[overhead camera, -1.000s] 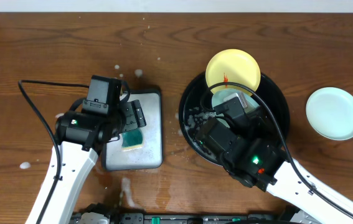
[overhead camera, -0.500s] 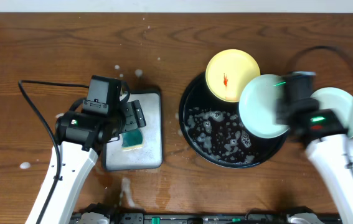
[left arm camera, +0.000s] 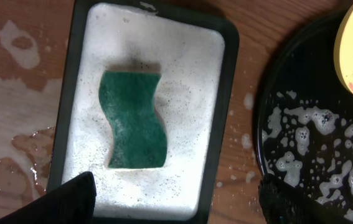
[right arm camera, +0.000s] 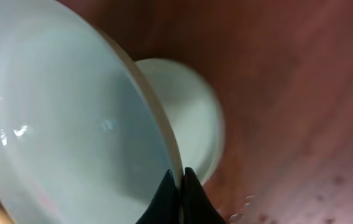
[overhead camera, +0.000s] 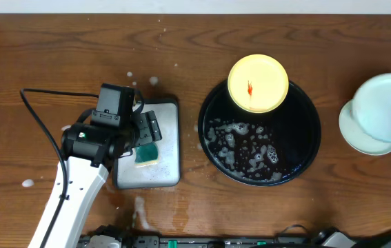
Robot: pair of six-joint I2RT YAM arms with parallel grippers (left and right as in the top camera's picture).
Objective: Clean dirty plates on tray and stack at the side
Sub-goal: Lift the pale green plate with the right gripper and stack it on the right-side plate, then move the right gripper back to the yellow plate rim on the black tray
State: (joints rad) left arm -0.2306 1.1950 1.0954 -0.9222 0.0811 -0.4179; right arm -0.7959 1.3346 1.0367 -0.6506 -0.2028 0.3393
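The black tray [overhead camera: 298,162] sits right of centre, wet with suds; it also shows in the left wrist view [left arm camera: 307,112]. The pale yellow plate [overhead camera: 258,83] with a red smear lies on the tray's far rim. A mint-blue plate [overhead camera: 387,103] is held above another mint-blue plate [overhead camera: 355,138] on the table at the far right. My right gripper [right arm camera: 177,186] is shut on the rim of the held plate [right arm camera: 64,118], with the lower plate [right arm camera: 195,118] behind it. My left gripper [left arm camera: 176,199] is open above the sponge dish.
A white black-rimmed sponge dish [overhead camera: 167,145] left of the tray holds a green sponge [overhead camera: 147,153]; the dish [left arm camera: 182,81] and sponge [left arm camera: 132,118] show in the left wrist view. Water and foam spots lie on the wooden table.
My right arm lifted the mint-blue plate off the tray and carried it right, over the plate on the table. The left arm has not moved.
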